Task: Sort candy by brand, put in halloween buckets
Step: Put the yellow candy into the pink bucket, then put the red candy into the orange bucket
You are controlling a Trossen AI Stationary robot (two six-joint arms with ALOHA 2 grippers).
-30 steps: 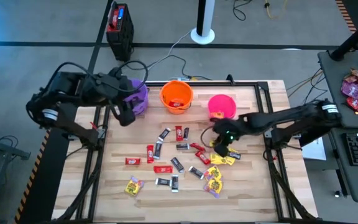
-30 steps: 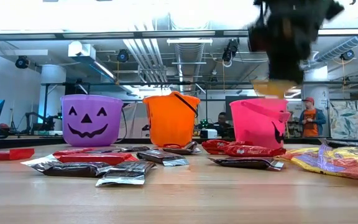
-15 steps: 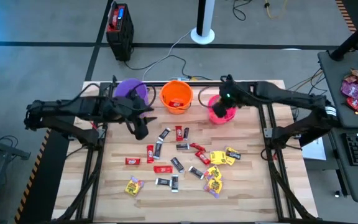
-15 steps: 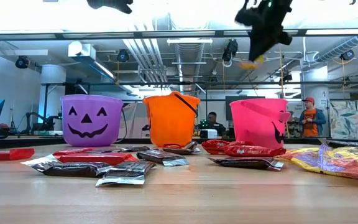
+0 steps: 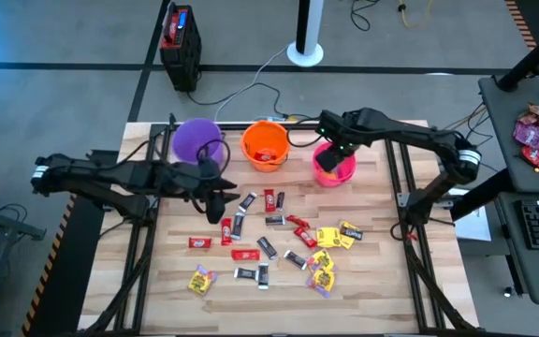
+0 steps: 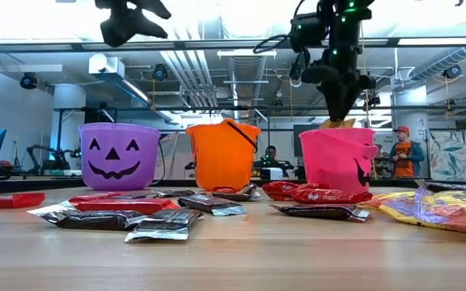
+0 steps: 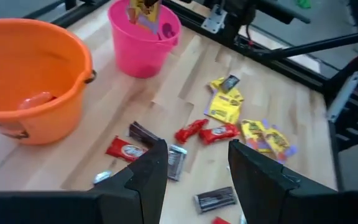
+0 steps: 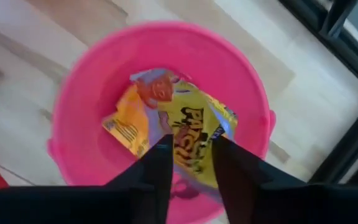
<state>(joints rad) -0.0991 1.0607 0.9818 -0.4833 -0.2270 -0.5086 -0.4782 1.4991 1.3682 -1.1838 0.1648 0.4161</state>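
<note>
Three halloween buckets stand in a row at the far side: purple (image 5: 197, 140), orange (image 5: 266, 145) and pink (image 5: 333, 165). Candy lies spread on the table's middle: red bars (image 5: 244, 254), dark bars (image 5: 267, 247) and yellow packets (image 5: 328, 239). My right gripper (image 8: 190, 163) hovers over the pink bucket (image 8: 104, 81), fingers pointing down and apart. A yellow packet (image 8: 182, 134) is just below them in the bucket's mouth. My left gripper (image 7: 194, 180) is open in the air above the candy's left part (image 5: 218, 194), holding nothing. My right gripper: its two fingers (image 8: 158, 167) stand apart on either side of the yellow packet's upper end (image 8: 188, 149), coming from above. Whether they still touch it, I cannot tell. The packet stands upright in the pink bucket's mouth (image 7: 143, 9).
The orange bucket holds a red piece (image 7: 35, 99). A black metal frame (image 5: 382, 126) runs along the table's far and side edges. Bare wood lies along the near edge (image 5: 279, 314). People and shelves show in the room beyond the table.
My right gripper has risen from the yellow packets at the centre right and gone toward the far edge, carrying a yellow packet to just above the pink bucket. My left gripper has moved from beside the purple bucket toward the table's middle, over the candy.
</note>
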